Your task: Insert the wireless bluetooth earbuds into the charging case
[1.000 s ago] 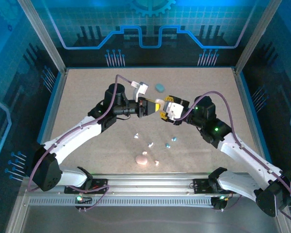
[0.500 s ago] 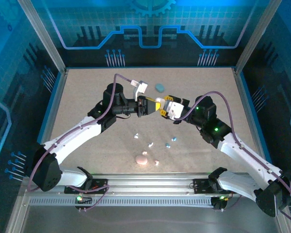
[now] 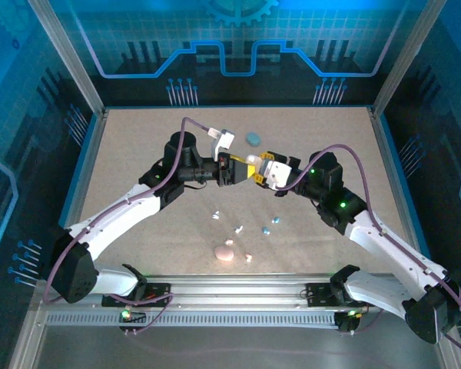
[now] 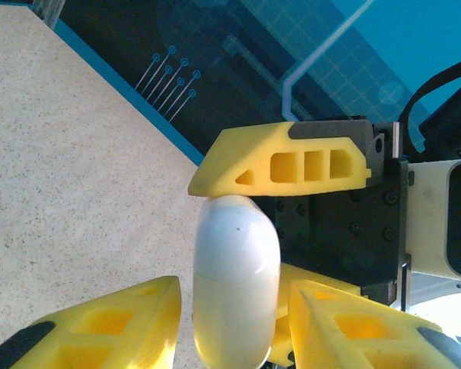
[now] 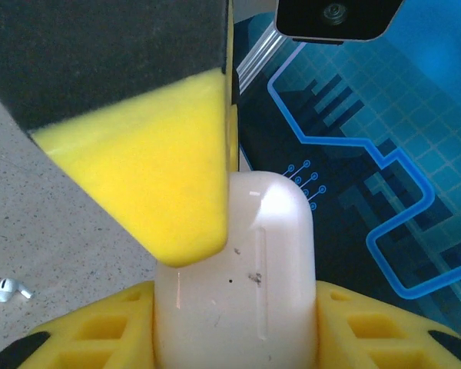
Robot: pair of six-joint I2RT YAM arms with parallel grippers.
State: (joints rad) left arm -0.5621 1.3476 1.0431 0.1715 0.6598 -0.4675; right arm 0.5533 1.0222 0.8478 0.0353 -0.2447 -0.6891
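meeting in mid-air above the table [image 3: 138,154], your end effectors shared the white charging case [image 4: 237,261]: your right end effector [image 5: 234,304] was clamped on its sides, while your left end effector [image 4: 235,323] flanked it closely, and i couldn't tell if it gripped. the earbuds [image 3: 238,228] lay scattered on the table nearer the arm bases, close to a pink case [image 3: 225,253].

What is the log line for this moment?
right gripper: shut on white case, mid-air | left gripper: flanks case, grip unclear | earbuds: on table
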